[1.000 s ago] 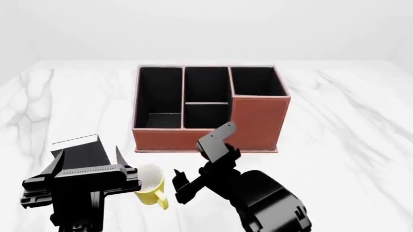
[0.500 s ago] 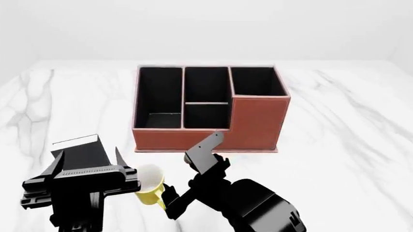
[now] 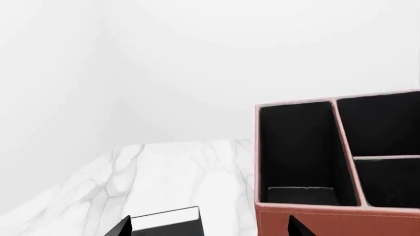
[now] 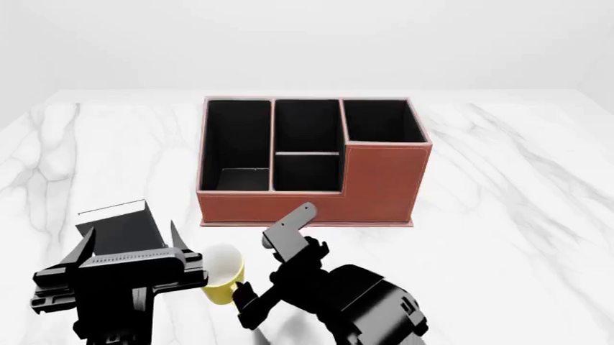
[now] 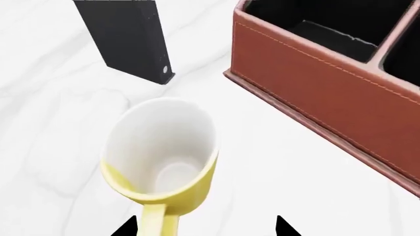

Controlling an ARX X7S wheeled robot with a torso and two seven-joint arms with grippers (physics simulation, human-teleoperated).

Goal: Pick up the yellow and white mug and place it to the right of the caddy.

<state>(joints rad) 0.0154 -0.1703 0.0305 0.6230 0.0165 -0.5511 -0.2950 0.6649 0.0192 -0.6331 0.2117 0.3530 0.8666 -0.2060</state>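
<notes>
Standing upright on the white marble counter (image 4: 499,187), the mug (image 4: 223,277) is a small cylinder, yellow outside and white inside, with a yellow loop handle that points away from the caddy (image 4: 312,162). It sits just in front of the caddy's front left corner, apart from it, and is far smaller than that reddish-brown box with its black-lined compartments. In the right wrist view the mug (image 5: 163,157) fills the middle of the picture, its open mouth showing a plain white bottom, with the caddy (image 5: 328,93) wall behind it and a black box (image 5: 128,34) off to the side.

The right pincer (image 4: 251,300) is spread wide with nothing in it; its two tips show on either side of the handle, not touching it. Compared with a second ago, the right arm has slid leftward and nearer the mug, which has not moved. The left pincer (image 3: 206,227) hangs in front of the black box, tips well apart and holding nothing, unchanged.
</notes>
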